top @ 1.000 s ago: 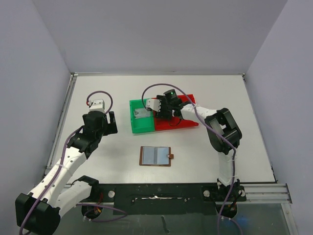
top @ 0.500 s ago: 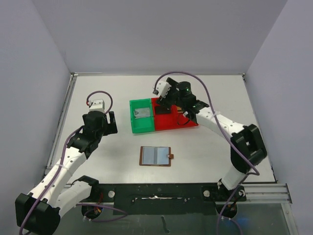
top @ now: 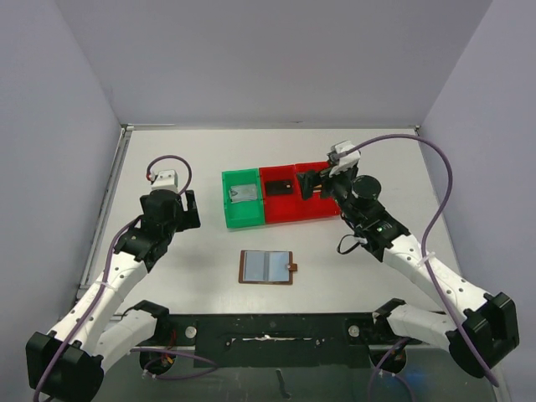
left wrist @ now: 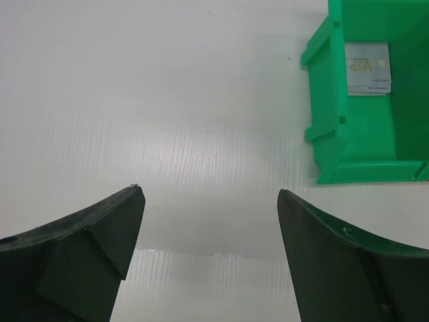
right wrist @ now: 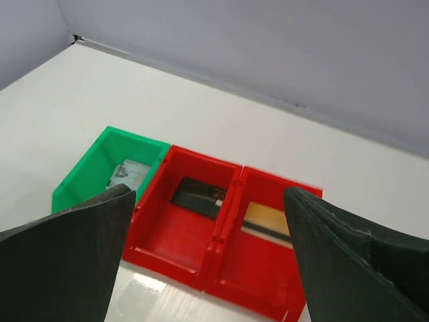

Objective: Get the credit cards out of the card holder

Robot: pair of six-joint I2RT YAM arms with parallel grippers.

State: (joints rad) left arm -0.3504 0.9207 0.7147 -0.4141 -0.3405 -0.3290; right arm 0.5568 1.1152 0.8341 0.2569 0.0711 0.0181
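1. The card holder (top: 266,267) lies open and flat on the table (top: 201,159). It is a little in front of the green bin (left wrist: 348,161), on the side nearer the arms.
2. I can see its two pale panels. No card sticks out of them, so I think it is empty. It is small in the top view, so I cannot be fully sure.
3. At least two silver-grey cards lie flat inside the green bin.
4. Two red bins (right wrist: 174,241) stand in a row touching the right side of the green bin. The black card (right wrist: 198,194) lies in the one next to the green bin. The gold card (right wrist: 267,223) lies in the one farther from it.
5. So at least four cards are out and each sits in a bin. I think the job is done, or very nearly. At most someone could check the holder for one more card.
6. The right gripper (right wrist: 209,194) hangs in the air on the right of the green bin, looking down at the red bins. Its two fingers are spread wide. It holds nothing and touches nothing.
7. The left gripper (left wrist: 208,201) hangs over bare table to the left of the green bin, well apart from it. Its fingers are spread wide too, with only table between them.
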